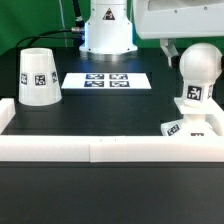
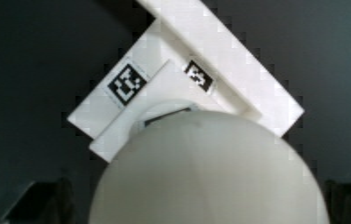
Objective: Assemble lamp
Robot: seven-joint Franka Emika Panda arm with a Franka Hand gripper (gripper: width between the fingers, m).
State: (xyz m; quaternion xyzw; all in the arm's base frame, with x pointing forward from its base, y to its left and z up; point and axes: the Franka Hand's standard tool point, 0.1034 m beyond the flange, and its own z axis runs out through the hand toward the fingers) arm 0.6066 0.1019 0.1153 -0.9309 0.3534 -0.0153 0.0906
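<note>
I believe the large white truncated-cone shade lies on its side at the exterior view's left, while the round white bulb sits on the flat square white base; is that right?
Not quite: the exterior view shows the shade standing upright, wide end down, at that left side. The bulb does sit on the base.

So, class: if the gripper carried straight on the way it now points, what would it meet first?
The bulb, most likely: in the wrist view it fills the line ahead, standing on the base. How far off it is cannot be told.
</note>
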